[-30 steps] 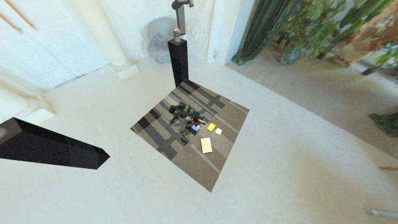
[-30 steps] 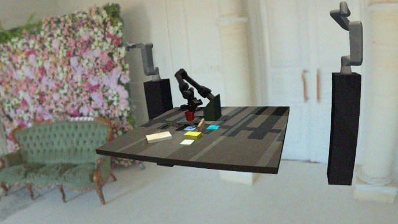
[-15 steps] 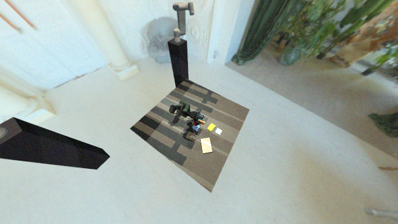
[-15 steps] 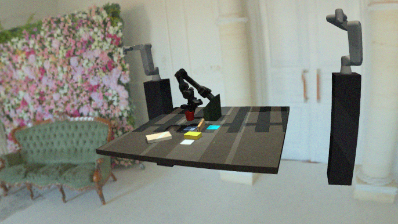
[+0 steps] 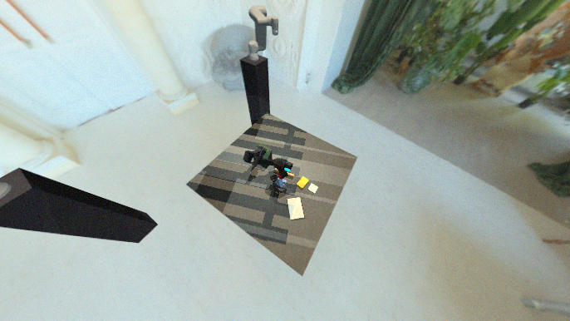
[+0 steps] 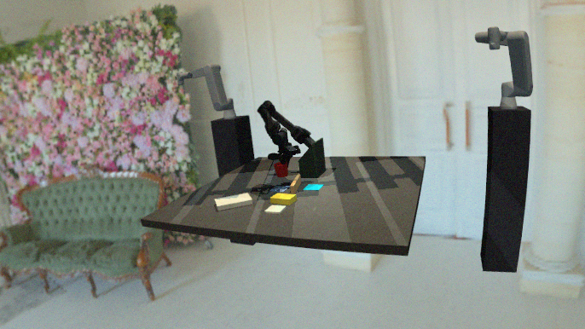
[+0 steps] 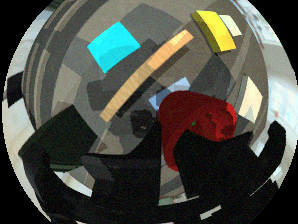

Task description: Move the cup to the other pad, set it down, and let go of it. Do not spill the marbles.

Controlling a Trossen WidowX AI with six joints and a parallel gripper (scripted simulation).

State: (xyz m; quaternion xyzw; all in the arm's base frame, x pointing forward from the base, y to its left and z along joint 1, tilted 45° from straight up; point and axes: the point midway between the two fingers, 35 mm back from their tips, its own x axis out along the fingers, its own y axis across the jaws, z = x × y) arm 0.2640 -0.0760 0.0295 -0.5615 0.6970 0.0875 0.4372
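The red cup [image 5: 281,175] [image 6: 280,170] [image 7: 175,112] is off the table, held in my gripper [image 6: 281,162] [image 7: 163,125], which is shut on its wall. The cup hangs above and behind the blue pad [image 5: 281,183] [image 6: 281,189] [image 7: 176,90] in the exterior view. In the wrist view its mouth faces right, and a small green spot shows inside; the other marbles cannot be made out. The cyan pad [image 5: 287,170] [image 6: 313,187] [image 7: 114,46] lies bare on the far side of the tan bar from the blue pad.
The tan bar [image 6: 295,183] [image 7: 150,70] lies between the pads. A yellow block [image 5: 302,182] [image 6: 283,199] [image 7: 216,31], a small white square [image 5: 313,188] [image 6: 275,209] [image 7: 231,24] and a larger cream block [image 5: 296,209] [image 6: 234,201] [image 7: 251,100] are on the table.
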